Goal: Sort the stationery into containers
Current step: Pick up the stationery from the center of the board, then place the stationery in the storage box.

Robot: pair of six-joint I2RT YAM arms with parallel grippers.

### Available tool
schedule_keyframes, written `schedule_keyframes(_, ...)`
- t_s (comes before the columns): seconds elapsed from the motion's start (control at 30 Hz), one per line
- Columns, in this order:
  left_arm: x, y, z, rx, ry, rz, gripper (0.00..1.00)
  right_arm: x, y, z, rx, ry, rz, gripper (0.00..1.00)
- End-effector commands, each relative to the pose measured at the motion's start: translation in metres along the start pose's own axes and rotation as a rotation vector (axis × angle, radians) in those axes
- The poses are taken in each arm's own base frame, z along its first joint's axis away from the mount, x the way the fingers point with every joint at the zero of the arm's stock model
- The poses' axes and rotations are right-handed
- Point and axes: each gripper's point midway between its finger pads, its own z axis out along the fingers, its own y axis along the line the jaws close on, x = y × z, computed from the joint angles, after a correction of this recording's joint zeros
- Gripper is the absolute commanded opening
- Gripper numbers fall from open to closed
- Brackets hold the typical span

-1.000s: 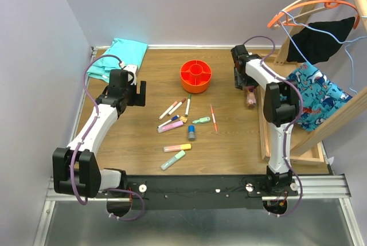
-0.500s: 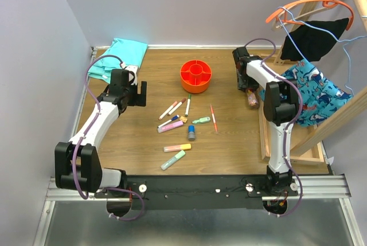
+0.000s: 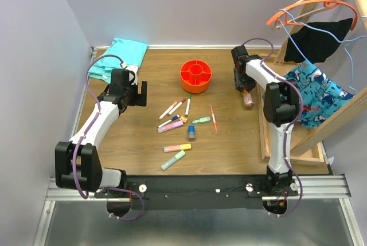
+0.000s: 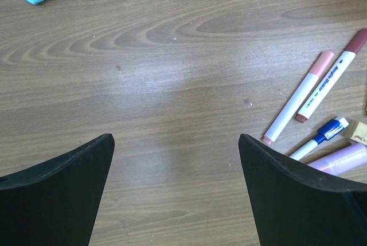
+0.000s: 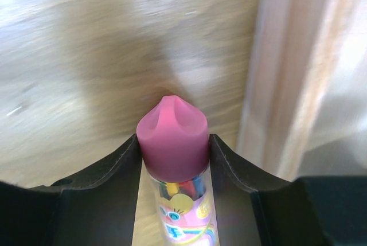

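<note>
Sorting is barely starting: the right gripper (image 3: 245, 87) is clamping a pink-capped tube (image 5: 172, 137) well right of the seemingly empty organiser (image 3: 195, 88), the left gripper (image 4: 175, 194) is hovering spread wide, and the markers (image 3: 178, 108) are lying loose on the table

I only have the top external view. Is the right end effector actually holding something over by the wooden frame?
Observer: Yes. The right wrist view shows the right end effector shut on a clear tube with a pink cap.
Operator: And the left one, anything in it?
Observer: No. In the left wrist view the left end effector is open, with only bare table between its fingers.
Operator: What's nearest to it?
Observer: A pink-capped white marker, lying beside one finger, not between them.
</note>
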Motion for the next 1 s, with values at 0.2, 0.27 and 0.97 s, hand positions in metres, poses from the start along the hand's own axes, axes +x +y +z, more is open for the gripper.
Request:
schedule_keyframes(0.2,-0.024,-0.007,0.001,0.043,-0.022,-0.004,0.99,-0.049,0.044,-0.139,-0.292,-0.252,-0.007,0.14)
schedule_keyframes(0.27,-0.024,-0.008,0.004,0.046,-0.017,-0.002,0.99,-0.054,0.055,-0.157,-0.369,-0.285,-0.005,0.13)
schedule_keyframes(0.97,-0.033,-0.011,0.002,0.029,0.033,0.069,0.99,-0.135,0.138,-0.332,-0.851,-1.091,-0.060,0.01)
